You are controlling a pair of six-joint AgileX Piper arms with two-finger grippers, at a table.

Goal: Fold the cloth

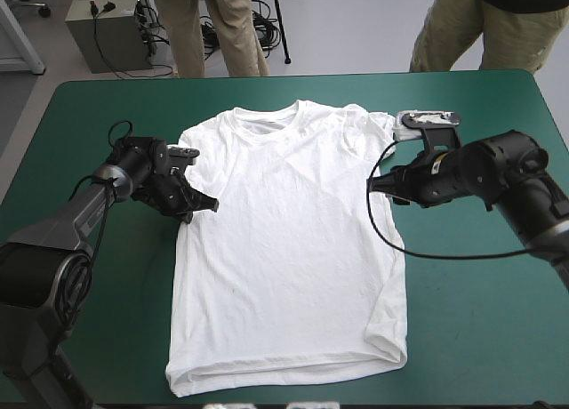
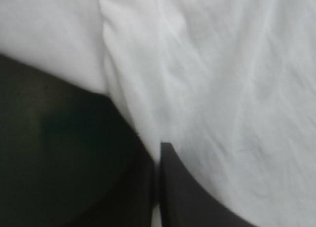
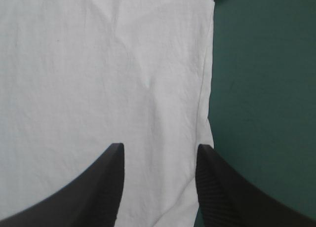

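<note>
Teal-green cover [image 1: 480, 338] seen spread over whole table [image 1: 427, 74], corners rounded at far edge. Bare stretch noted behind and beside left gripper [image 1: 212, 204], out to table's left edge. Another bare stretch noted behind right gripper [image 1: 373, 185], toward right edge. From right wrist, cover shown just beside gripper and ahead of it.

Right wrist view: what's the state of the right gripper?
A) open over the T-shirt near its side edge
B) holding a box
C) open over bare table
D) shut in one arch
A: the right gripper has its fingers standing apart, with the white T-shirt between them and its side edge running by one finger.
</note>
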